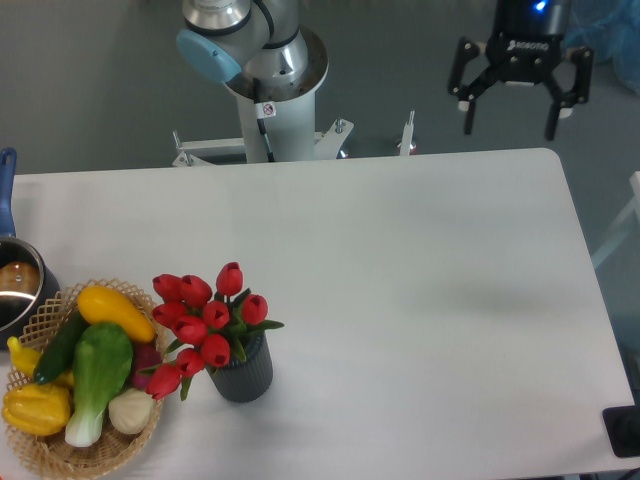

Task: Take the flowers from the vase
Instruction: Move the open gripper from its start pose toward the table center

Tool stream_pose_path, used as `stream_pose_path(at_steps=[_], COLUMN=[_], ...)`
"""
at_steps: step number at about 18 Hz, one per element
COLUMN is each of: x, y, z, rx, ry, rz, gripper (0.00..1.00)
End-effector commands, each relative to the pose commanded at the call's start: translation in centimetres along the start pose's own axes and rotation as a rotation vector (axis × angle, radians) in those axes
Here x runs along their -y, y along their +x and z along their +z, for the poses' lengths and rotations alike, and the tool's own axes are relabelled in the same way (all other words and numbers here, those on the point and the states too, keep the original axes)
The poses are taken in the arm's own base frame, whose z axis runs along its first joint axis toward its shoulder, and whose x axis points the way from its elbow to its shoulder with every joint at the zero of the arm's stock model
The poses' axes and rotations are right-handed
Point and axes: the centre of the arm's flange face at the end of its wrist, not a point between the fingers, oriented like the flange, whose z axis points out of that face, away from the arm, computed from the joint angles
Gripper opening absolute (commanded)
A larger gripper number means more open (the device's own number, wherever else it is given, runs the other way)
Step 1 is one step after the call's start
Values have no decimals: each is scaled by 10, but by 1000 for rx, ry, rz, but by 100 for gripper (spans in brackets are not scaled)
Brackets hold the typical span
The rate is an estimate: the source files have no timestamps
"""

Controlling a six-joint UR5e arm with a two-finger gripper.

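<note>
The flowers (205,322), a bunch of red tulip buds on green stems, stand in the vase (243,375), a small dark grey ribbed cylinder near the front left of the white table. My gripper (509,128) hangs high at the far right, above the table's back edge, far from the flowers. Its two black fingers are spread apart and hold nothing.
A wicker basket (55,452) of vegetables sits just left of the vase, touching the flowers' side. A metal pot (15,290) with a blue handle is at the left edge. The arm's base (268,110) stands behind the table. A dark object (625,430) sits at the front right corner.
</note>
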Motion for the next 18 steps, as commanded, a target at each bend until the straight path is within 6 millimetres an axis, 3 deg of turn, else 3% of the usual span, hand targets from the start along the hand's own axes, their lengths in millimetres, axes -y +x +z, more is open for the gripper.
stream_pose_path(at_steps=[7, 14, 18], x=[2, -18, -20], y=[4, 12, 12], z=[-5, 33, 42], rx=[-3, -13, -39], ry=[30, 92, 112], rz=[10, 23, 25], gripper=[100, 100, 100])
